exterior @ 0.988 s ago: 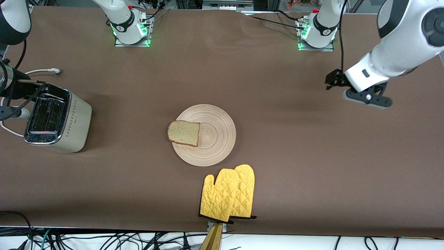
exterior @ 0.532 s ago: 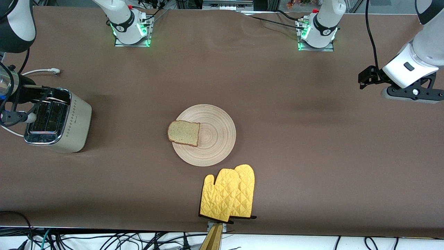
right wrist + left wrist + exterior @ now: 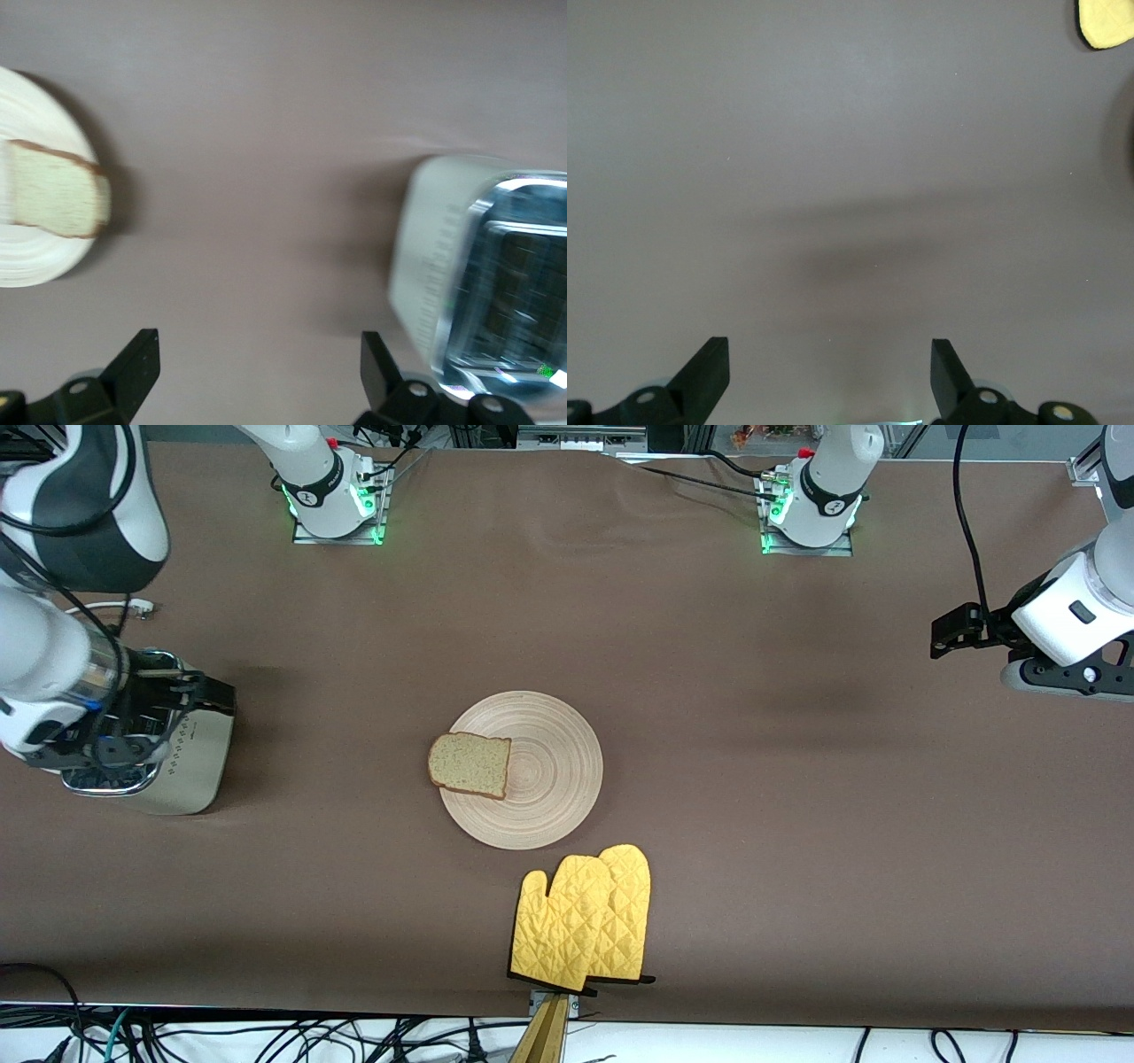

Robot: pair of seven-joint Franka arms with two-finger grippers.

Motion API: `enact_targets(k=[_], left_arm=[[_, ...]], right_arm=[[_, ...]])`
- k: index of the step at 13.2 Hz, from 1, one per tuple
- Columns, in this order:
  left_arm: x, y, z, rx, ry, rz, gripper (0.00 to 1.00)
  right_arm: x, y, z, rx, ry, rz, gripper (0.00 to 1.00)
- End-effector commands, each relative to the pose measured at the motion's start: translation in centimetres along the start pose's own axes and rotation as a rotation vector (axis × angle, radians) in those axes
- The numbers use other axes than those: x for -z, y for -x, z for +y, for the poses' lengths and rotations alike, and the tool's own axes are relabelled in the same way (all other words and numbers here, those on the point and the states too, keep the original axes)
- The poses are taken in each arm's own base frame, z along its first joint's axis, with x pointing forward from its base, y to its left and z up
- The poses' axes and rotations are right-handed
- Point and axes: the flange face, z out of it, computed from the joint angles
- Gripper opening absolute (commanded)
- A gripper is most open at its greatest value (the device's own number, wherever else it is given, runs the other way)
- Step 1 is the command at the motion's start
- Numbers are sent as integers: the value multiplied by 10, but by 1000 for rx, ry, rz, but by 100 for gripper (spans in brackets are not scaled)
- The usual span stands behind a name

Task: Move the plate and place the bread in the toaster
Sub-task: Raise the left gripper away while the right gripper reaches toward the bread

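While the plate (image 3: 523, 771) lies flat on the brown table (image 3: 709, 779) near its middle, the bread (image 3: 469, 764) rests on the plate's edge toward the right arm's end, one corner overhanging the rim. The toaster (image 3: 182, 766) stands upright at the right arm's end of the table, well apart from the plate, its chrome slots facing up; a tiny dark mark on its cream side is too small to read. The right gripper (image 3: 257, 372) hangs over the toaster, jaws spread wide and holding nothing. The left gripper (image 3: 830, 372) hangs over bare table at the left arm's end, jaws likewise wide and empty. A pair of yellow quilted oven mitts (image 3: 585, 921) lies just nearer the front camera than the plate. Dark bands around the arm bases carry small white lettering that cannot be made out.
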Motion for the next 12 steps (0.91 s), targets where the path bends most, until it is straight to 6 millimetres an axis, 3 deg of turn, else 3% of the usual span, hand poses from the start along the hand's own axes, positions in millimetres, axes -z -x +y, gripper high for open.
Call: enact_targets(k=[1, 4, 8, 12], left_arm=[[3, 0, -2, -17, 10, -11, 100], [3, 0, -3, -19, 11, -11, 100], [-2, -2, -6, -13, 12, -22, 100], [-5, -3, -8, -8, 13, -28, 100]], right_arm=[[-39, -24, -18, -84, -122, -29, 100], [-77, -40, -60, -129, -135, -31, 100], [-132, -60, -77, -193, -331, -94, 100], [-179, -68, -94, -212, -351, -77, 100]])
